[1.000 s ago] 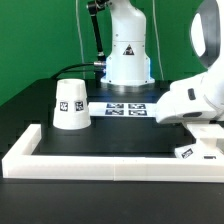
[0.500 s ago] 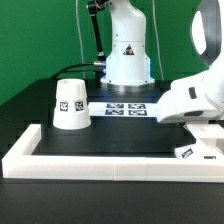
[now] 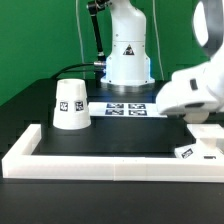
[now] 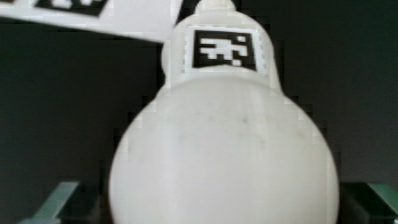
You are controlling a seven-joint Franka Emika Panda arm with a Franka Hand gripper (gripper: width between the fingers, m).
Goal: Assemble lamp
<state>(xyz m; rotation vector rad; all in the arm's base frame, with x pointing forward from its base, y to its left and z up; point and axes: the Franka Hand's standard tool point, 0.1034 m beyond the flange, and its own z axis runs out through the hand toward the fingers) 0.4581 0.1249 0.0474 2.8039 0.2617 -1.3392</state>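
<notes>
The tapered white shade (image 3: 70, 103) stands wide end down at the exterior view's left, tag facing front. The rounded bulb (image 4: 222, 140) fills the wrist view, with a tag on its narrow neck. My gripper (image 4: 217, 205) straddles the bulb's wide end. Its teal fingers (image 4: 59, 200) show at both sides, and it is closed on the bulb. In the exterior view the gripper shows at the right, with the bulb's rounded end just below it. A tagged corner of the flat base (image 3: 186, 152) shows below the arm at the right.
The marker board (image 3: 125, 108) lies flat behind the middle of the black table, in front of the robot's pedestal (image 3: 127, 60). Long white bars (image 3: 100, 164) edge the table's front and left side.
The arm has shifted a little up, and looks blurred. The shade and the base have not moved.
</notes>
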